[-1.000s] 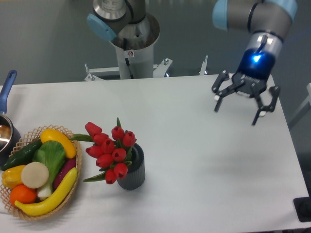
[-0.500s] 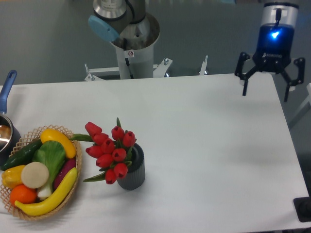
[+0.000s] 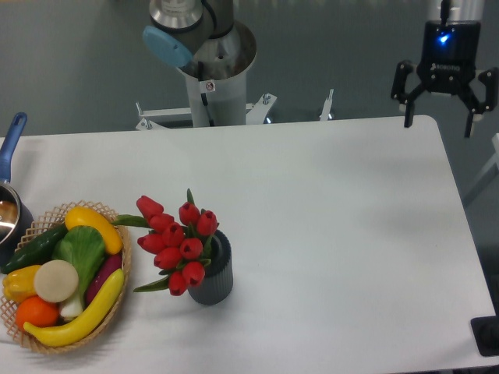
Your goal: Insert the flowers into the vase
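The flowers (image 3: 175, 241), a bunch of red tulip buds with green leaves, stand in the vase (image 3: 214, 274), a small dark grey ribbed cylinder at the table's front left. The buds lean out to the left over the vase's rim. My gripper (image 3: 438, 123) hangs open and empty high above the table's far right corner, well away from the vase, with a blue light glowing on its wrist.
A wicker basket (image 3: 121, 300) of fruit and vegetables sits just left of the vase. A pot with a blue handle (image 3: 11, 140) is at the left edge. The shiny robot pedestal (image 3: 214, 70) stands behind the table's (image 3: 343, 234) far edge.
My open gripper has risen and moved away toward the far right corner. The flowers and vase have not moved.
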Controlling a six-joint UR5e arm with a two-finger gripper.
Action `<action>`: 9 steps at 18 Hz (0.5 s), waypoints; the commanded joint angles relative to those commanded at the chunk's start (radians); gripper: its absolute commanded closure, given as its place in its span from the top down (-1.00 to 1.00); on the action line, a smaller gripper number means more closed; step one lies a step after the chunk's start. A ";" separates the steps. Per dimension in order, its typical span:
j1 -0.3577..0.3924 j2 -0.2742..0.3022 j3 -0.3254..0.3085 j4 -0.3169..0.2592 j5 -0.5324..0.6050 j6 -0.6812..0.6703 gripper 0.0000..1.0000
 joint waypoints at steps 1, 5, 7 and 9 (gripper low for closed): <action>0.006 0.000 0.006 -0.028 0.032 0.057 1.00; 0.012 0.006 0.043 -0.105 0.175 0.189 1.00; 0.006 0.008 0.055 -0.123 0.184 0.189 1.00; -0.003 0.021 0.046 -0.115 0.206 0.189 1.00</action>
